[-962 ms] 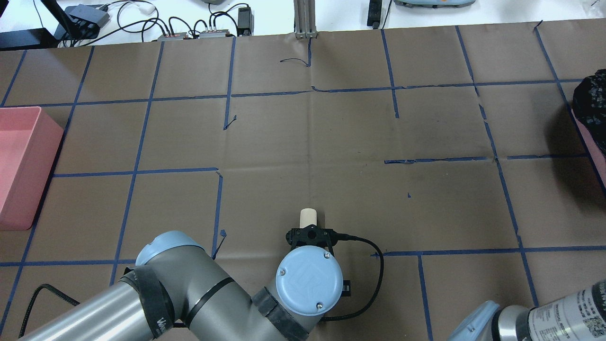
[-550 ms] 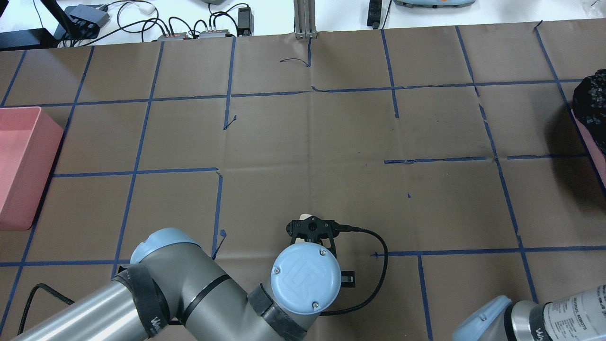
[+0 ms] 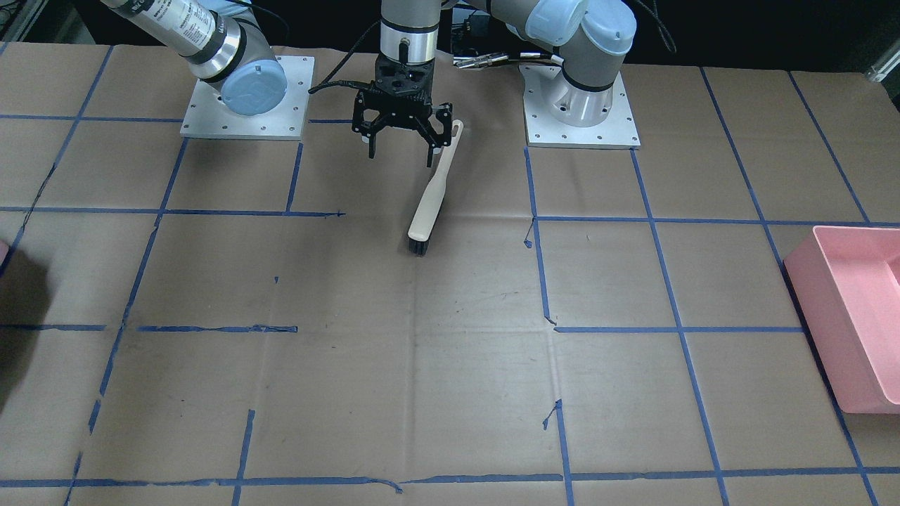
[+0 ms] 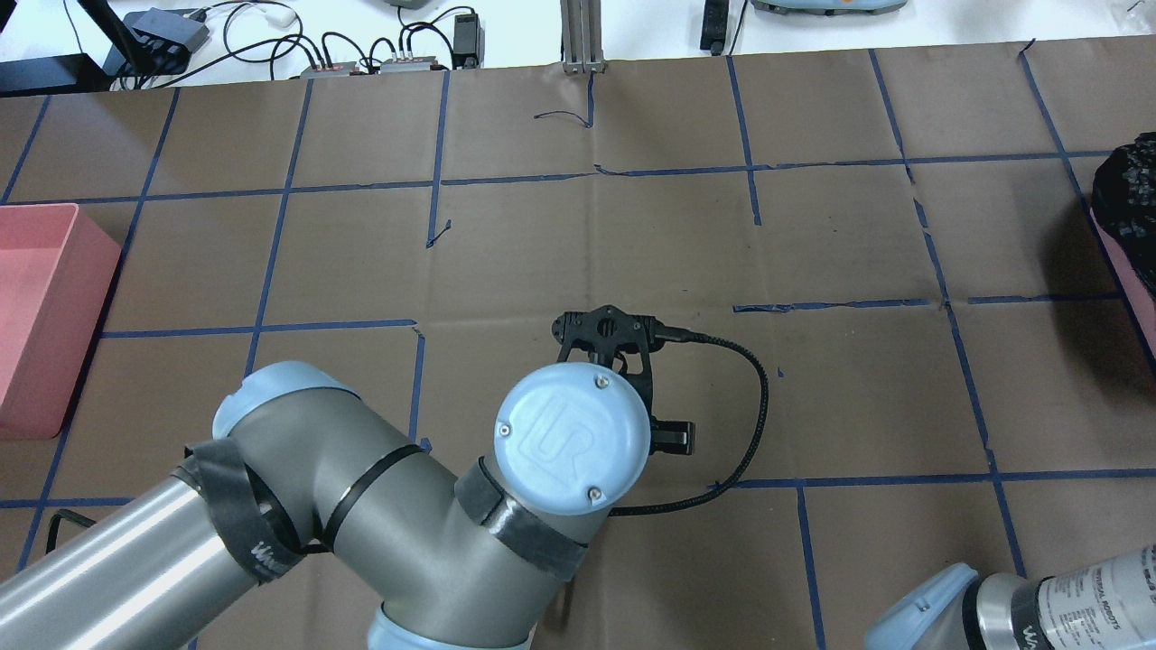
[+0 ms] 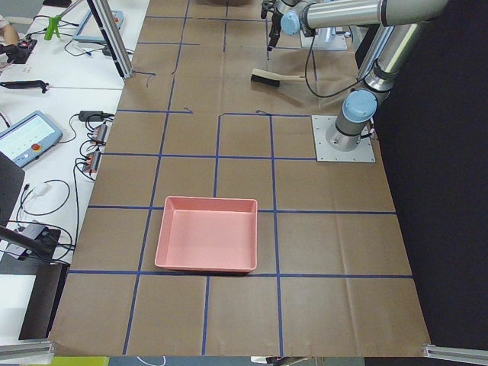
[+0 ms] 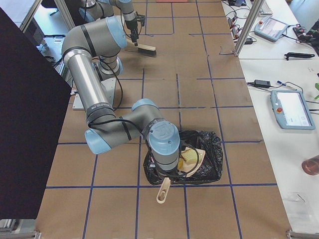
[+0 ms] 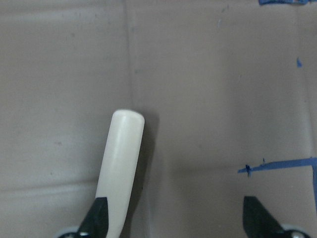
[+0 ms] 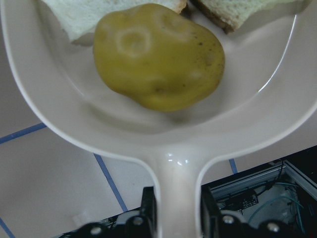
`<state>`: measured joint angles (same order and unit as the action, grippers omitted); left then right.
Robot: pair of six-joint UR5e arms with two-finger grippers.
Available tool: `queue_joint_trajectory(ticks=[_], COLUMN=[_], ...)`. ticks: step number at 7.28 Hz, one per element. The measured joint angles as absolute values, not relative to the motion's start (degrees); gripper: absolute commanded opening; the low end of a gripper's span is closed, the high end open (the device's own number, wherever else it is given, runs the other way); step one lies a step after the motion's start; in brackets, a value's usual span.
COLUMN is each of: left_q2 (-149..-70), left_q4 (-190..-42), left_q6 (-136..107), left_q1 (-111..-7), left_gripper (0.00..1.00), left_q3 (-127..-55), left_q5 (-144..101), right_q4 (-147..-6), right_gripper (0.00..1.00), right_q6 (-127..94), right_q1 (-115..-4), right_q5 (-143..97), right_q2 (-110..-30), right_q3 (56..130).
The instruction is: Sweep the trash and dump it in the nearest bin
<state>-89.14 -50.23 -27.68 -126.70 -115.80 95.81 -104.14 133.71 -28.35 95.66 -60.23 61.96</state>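
Note:
A yellow-brown potato-like lump [image 8: 158, 54] and two torn bread pieces [image 8: 89, 15] [image 8: 242, 10] lie in a cream dustpan [image 8: 59, 99]. My right gripper [image 8: 178, 198] is shut on the dustpan's handle. In the exterior right view the dustpan [image 6: 192, 158] is over the black-bagged bin [image 6: 209, 159] [image 4: 1145, 271]; a pink sliver of the bin shows in the overhead view. My left gripper [image 3: 401, 144] is open and hangs above the table. A cream brush [image 3: 430, 193] lies on the table next to its finger [image 7: 99, 218].
A large pink rectangular tub [image 4: 36, 316] stands at the table's left end, seen also in the front-facing view [image 3: 854, 316]. Blue tape lines cross the brown paper cover. A black cable [image 4: 750, 424] loops from the left wrist. Cables and boxes lie beyond the far edge.
My left arm has risen and shifted away from the robot's base. The cream brush end that showed ahead of the gripper is now hidden under the wrist in the overhead view.

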Motion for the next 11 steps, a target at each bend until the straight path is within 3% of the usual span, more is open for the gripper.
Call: queue_joint_trajectory(ticks=[6,11], left_q2=[-88.67,-81.68], left_q4=[-80.73,-96.47], left_q6=[-17.57,-6.61], left_q1=[-115.84,-97.89], left_gripper=[0.97,0.97], left_q3=[-97.13,-93.61], left_q5=[89.6,87.88], right_q4=[-112.61,-113.7], right_gripper=[0.02,0.02], right_q6=[131.83,123.47], right_q1=[-37.62,-44.41], right_q5=[110.9,123.8], right_q2=[-59.22,-58.83], right_q3=[62.19,62.36])
